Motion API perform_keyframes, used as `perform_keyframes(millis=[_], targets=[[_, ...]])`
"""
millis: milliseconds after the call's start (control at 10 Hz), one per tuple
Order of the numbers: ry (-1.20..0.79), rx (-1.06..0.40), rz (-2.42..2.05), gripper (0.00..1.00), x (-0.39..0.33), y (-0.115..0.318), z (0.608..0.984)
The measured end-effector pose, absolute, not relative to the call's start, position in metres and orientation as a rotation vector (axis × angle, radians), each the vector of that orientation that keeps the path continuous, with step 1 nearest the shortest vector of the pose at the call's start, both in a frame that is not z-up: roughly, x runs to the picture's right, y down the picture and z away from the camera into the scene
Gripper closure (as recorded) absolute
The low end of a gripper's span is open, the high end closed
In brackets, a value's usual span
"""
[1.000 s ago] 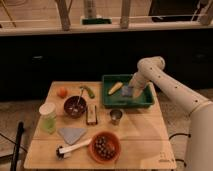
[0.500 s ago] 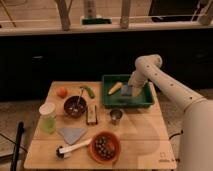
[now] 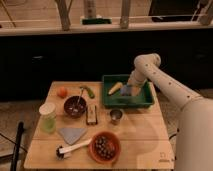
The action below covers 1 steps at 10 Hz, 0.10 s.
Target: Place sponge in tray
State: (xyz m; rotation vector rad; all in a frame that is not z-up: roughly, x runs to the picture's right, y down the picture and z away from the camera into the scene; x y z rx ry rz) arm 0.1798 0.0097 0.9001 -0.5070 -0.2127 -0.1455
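The dark-green tray [image 3: 107, 101] sits at the back right of the wooden table. My gripper [image 3: 127, 90] reaches down into the tray from the right on the white arm. It is opening to let go of the small blue-grey sponge [image 3: 125, 92], which is low over the tray floor; I cannot tell whether it touches. A yellow item [image 3: 115, 88] lies in the tray just left of the sponge.
On the table are a small metal cup [image 3: 116, 116], a dark narrow block [image 3: 91, 114], a dark bowl with a spoon [image 3: 75, 106], an orange fruit [image 3: 61, 92], a green vegetable [image 3: 89, 91], a green lidded cup [image 3: 48, 117], a grey triangular cloth [image 3: 72, 134], an orange bowl [image 3: 104, 146] and a white brush [image 3: 70, 149].
The arm has barely moved; the gripper was shut and is now opening.
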Motion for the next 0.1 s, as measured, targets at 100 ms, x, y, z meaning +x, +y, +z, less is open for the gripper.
perform_keyframes(millis=[100], targets=[[-0.212,-0.51,-0.148,0.21,0.1793,0.0098,0.9]])
